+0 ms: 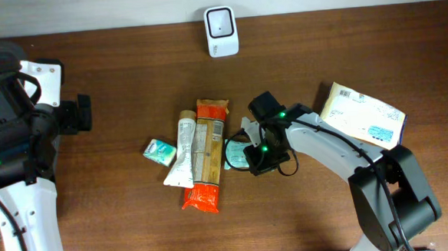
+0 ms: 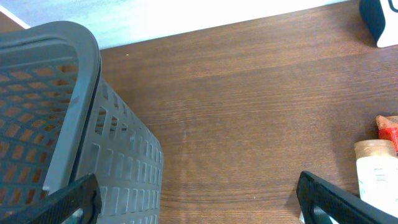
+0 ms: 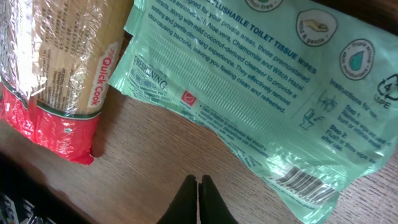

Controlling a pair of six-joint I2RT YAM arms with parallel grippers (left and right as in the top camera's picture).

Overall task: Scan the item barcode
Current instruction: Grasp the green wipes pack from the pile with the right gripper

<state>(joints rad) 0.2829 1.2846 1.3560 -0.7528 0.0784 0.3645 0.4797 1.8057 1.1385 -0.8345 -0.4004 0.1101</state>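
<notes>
Brown wooden surface [image 1: 137, 222]: green plastic wipes pack [image 3: 249, 81] lay ungrasped, centre; right pincer [image 3: 198, 198] was closed, empty; left pincer [image 2: 199, 199] open; white boxy scanner [image 1: 221, 31], far edge; scan apparently undone.

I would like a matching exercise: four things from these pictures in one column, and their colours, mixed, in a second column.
Things:
1. scanner
2. basket
3. wipes pack
4. noodle packet

Colours:
A. grey
B. pale green
C. white
D. clear with a red end

Pairs: 1-C, 2-A, 3-B, 4-D
</notes>
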